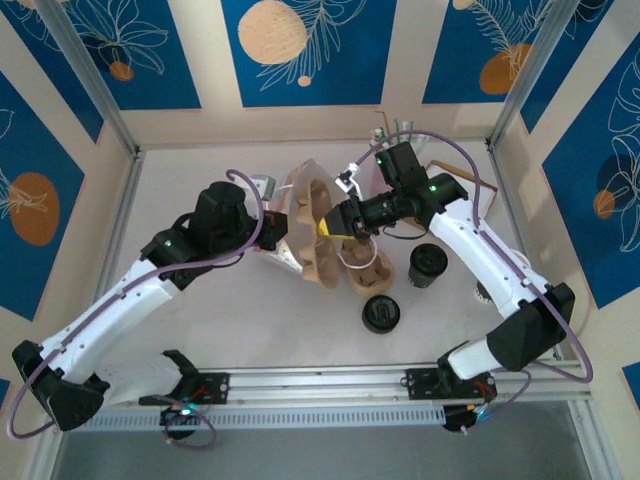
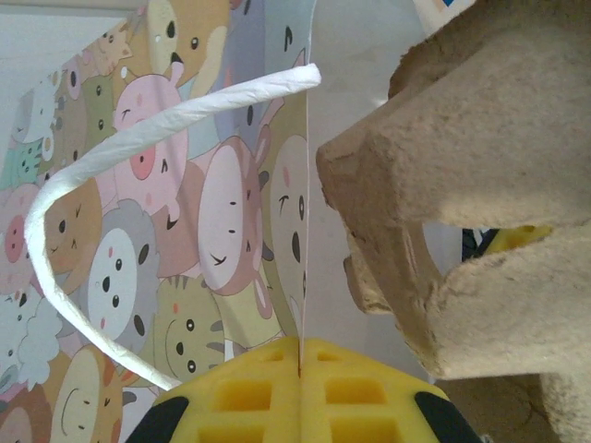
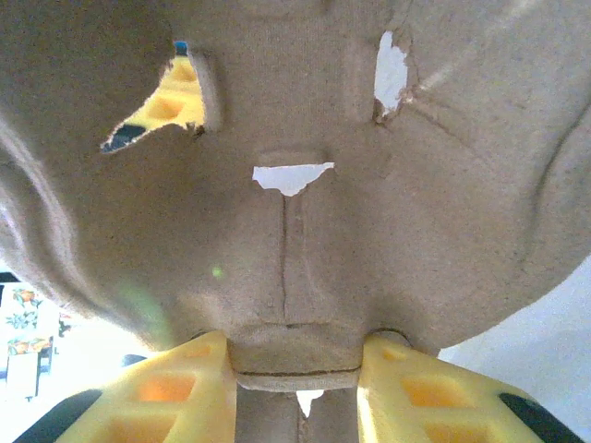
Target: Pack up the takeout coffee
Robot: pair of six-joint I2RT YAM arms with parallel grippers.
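The takeout coffee [image 1: 428, 265] stands upright on the table to the right of centre, apart from both grippers. My right gripper [image 1: 332, 226] is part open at a brown pulp cup carrier [image 1: 340, 255]. In the right wrist view its yellow fingers [image 3: 185, 378] straddle the carrier's [image 3: 295, 185] central rib. My left gripper [image 1: 283, 232] is shut on the thin edge of a paper bag. In the left wrist view the bag [image 2: 185, 240] is printed with cartoon animals and has a white twisted handle [image 2: 92, 175]. The carrier [image 2: 480, 185] hangs just right of it.
A flat round black lid [image 1: 381, 313] lies in front of the carrier. A cup of straws [image 1: 392, 130] and a brown board [image 1: 445, 172] sit at the back right. Metal frame posts [image 1: 95, 85] and low walls bound the table.
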